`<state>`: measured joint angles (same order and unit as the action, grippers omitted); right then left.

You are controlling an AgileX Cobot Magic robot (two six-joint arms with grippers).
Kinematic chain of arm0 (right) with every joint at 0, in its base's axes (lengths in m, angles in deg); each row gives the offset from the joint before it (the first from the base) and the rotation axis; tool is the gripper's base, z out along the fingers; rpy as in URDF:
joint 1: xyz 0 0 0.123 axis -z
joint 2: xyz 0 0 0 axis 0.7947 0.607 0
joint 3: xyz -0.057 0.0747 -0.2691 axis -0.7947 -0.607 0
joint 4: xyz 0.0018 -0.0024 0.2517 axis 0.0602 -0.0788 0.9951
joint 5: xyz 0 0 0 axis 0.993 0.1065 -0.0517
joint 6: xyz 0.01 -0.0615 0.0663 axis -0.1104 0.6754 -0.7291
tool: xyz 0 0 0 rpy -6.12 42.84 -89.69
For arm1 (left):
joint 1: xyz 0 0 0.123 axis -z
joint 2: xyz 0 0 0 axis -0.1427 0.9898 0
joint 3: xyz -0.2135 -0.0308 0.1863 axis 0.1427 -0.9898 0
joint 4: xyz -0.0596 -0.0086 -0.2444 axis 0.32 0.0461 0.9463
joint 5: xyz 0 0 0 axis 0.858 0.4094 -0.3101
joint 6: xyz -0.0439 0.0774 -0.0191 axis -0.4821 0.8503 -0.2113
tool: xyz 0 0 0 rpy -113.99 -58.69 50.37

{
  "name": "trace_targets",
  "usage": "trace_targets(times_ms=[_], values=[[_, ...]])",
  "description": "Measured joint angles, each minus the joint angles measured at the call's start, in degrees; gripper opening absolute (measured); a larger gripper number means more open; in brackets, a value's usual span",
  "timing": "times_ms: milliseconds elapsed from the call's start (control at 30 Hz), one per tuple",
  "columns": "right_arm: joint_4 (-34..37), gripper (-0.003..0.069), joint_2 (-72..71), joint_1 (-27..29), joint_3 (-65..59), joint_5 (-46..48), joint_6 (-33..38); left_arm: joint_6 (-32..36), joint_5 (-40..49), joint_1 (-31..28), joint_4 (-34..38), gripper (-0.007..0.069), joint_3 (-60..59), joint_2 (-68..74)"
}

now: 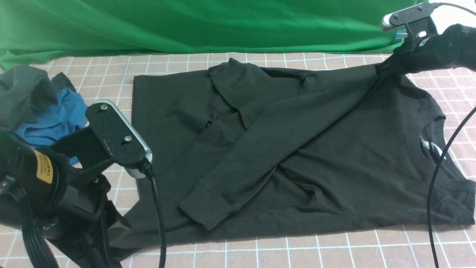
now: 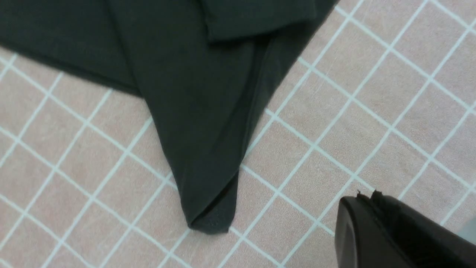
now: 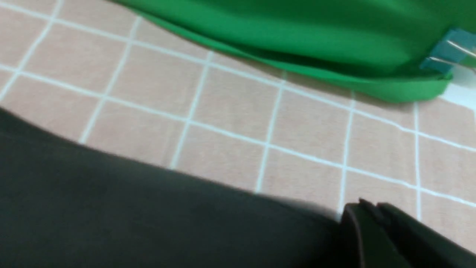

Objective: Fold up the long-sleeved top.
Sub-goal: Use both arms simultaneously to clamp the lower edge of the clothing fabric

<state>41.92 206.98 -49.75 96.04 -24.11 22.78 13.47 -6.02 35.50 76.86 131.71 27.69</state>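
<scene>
The long-sleeved top (image 1: 334,149) lies spread on the checked table, round neck (image 1: 431,145) to the right and both sleeves folded across its body. One cuff (image 1: 208,208) points at the near hem. My right gripper (image 3: 368,204) is shut at the top's far shoulder (image 1: 388,69); it holds the cloth pinched between its tips, lifted off the table. Low at the near left, my left gripper (image 2: 366,195) is shut and empty. It hangs a short way off the top's pointed hem corner (image 2: 208,219), which rests on the table.
A dark grey-green garment (image 1: 22,89) and a blue garment (image 1: 52,119) lie heaped at the far left. A green backdrop (image 1: 223,22) drapes onto the table's back edge. The right arm's black cable (image 1: 438,167) hangs across the collar.
</scene>
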Motion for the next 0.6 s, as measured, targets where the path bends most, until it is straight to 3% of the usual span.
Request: trace_targets(times_ms=[33, 167, 267, 333, 433, 500, 600], values=[[0.00, 0.0111, 0.00, 0.13, 0.00, -0.23, -0.07, -0.29, 0.05, 0.00, -0.12, 0.0017, 0.00, 0.00], [0.00, 0.0404, -1.35, 0.42, 0.00, 2.89, -0.96, -0.56, 0.50, 0.00, -0.47, 0.0020, 0.00, 0.00], [-0.05, 0.0508, -4.01, 0.42, 0.00, 9.02, -1.34, -0.56, 0.85, -0.77, -0.14, 0.0055, -1.59, 0.00], [-0.05, 0.0501, -6.08, 0.37, 0.00, 11.95, -1.46, -0.56, 0.98, -2.30, 0.05, 0.0099, -3.36, 0.00], [0.00, 0.0409, -9.80, 0.37, 0.00, 16.99, -1.46, 0.80, -0.04, -6.17, -0.07, 0.0202, -8.30, 0.00], [0.00, 0.0335, -13.01, 0.15, -0.36, 20.57, -1.48, 1.94, -4.58, -11.44, -0.73, 0.0319, -13.24, 0.00], [0.29, 0.0298, -17.57, -0.43, -2.51, 22.12, -1.54, 3.16, -13.29, -17.96, -1.10, 0.0438, -17.90, 0.00]])
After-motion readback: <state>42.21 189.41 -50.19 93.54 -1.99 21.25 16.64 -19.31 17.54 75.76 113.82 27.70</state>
